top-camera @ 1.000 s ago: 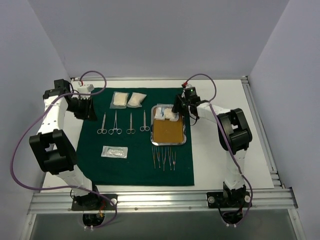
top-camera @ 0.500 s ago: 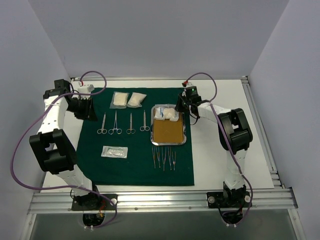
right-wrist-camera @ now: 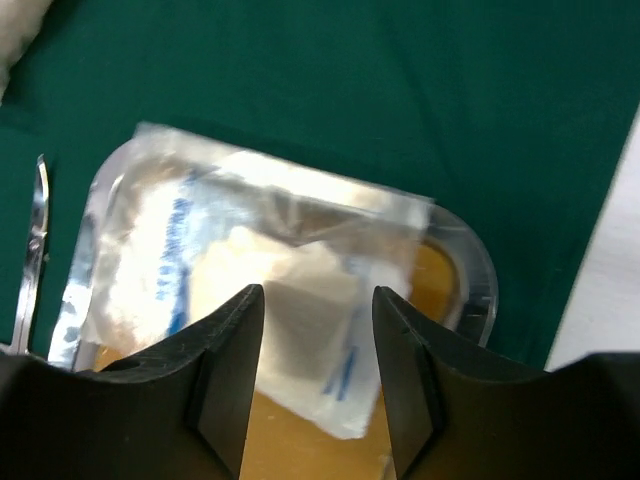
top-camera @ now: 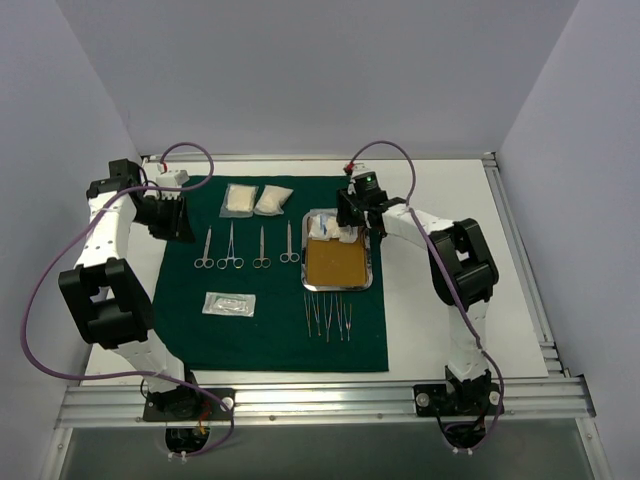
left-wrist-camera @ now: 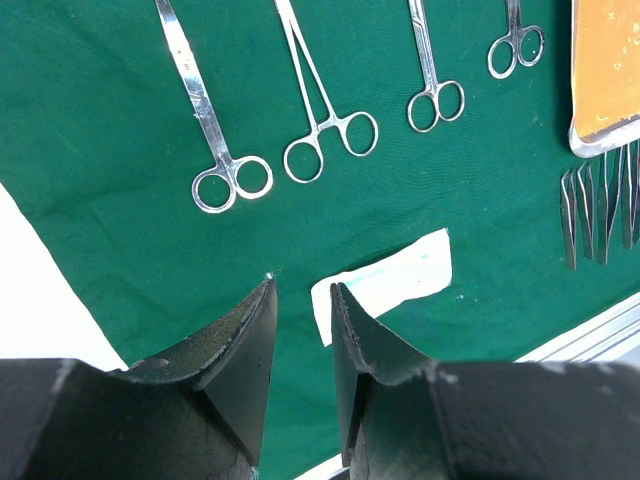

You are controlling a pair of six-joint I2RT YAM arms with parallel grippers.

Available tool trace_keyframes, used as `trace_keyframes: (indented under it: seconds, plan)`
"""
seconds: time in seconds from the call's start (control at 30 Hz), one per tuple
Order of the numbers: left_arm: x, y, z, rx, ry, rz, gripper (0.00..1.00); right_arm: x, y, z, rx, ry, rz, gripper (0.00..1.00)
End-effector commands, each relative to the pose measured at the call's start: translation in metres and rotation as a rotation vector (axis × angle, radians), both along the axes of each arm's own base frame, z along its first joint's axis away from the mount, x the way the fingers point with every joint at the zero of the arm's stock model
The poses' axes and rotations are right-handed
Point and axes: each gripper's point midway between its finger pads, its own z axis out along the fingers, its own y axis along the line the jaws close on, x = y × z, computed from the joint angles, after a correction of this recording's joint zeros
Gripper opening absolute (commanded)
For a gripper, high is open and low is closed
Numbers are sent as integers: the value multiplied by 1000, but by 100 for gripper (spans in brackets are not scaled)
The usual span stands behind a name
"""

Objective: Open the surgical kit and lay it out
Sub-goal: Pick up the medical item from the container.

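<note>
Packets (right-wrist-camera: 250, 250) at the tray's (right-wrist-camera: 482, 285) far end are judged light, limp and slippery, best pinched at an edge by the right gripper (right-wrist-camera: 318, 300), whose fingers (right-wrist-camera: 228, 370) are held apart above them.

Matt green cloth (top-camera: 270, 340) is lying smooth; steel clamps (left-wrist-camera: 199, 105) and tray (top-camera: 338, 265) are gleaming; packets (right-wrist-camera: 200, 230) are showing glossy clear plastic.

Setting: robotics lab test cell. Evidence: white table (top-camera: 510, 300) boxed in by plain pale walls (top-camera: 300, 80); aluminium rail (top-camera: 320, 398) at the near edge bearing left arm (top-camera: 100, 300) and right arm (top-camera: 462, 265); purple cables (top-camera: 186, 146); clamps (top-camera: 232, 247) laid on green cloth (top-camera: 270, 335).
</note>
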Motion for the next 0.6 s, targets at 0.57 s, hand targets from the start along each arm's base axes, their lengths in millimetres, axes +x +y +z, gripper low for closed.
trace_keyframes:
  seconds: [0.57]
  plan:
    - [-2,-8,0,-40,-4,-30,37,-5,11,-17,-247,30,75,43]
